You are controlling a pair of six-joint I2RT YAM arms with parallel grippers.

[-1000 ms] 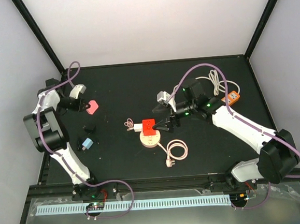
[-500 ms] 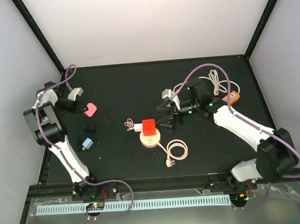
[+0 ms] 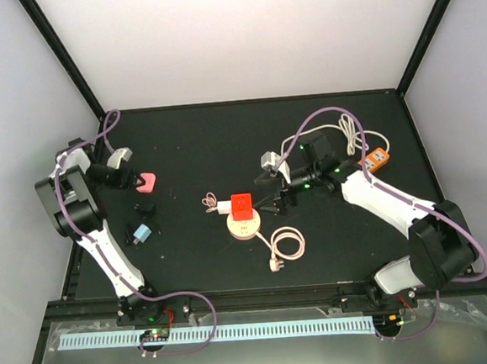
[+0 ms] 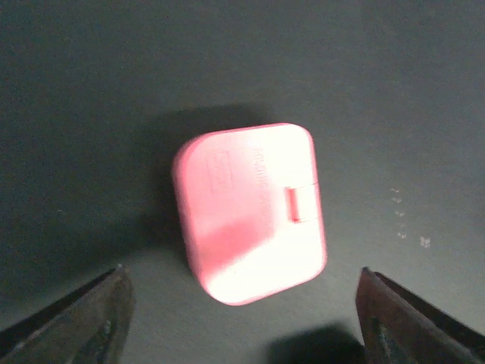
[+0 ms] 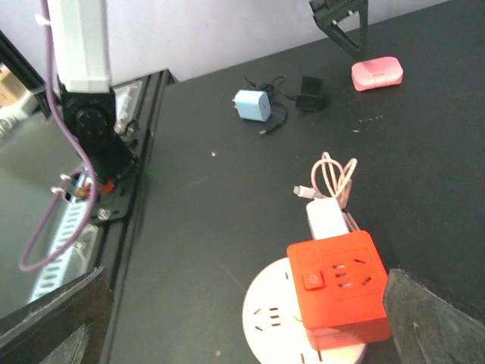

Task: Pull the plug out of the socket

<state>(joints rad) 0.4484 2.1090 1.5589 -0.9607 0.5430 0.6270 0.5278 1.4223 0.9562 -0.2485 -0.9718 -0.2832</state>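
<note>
Red socket [image 3: 243,203] sits mid-table on a round base [image 3: 245,229], with the white plug [image 3: 223,207] seated in its 9 o'clock face. Right gripper [image 3: 272,199] hangs near the socket's 3 o'clock, fingers spread, touching nothing. Left gripper [image 3: 133,180], also spread, hovers over a pink charger [image 4: 250,208] at the table's 9 o'clock.

Pink rounded plastic charger [image 4: 250,212]: flat on your black counter [image 3: 190,144], far left.
Light blue cube adapter [image 3: 140,233]: near a small black adapter [image 3: 145,209].
Orange box [image 3: 375,160]: far right.
</note>
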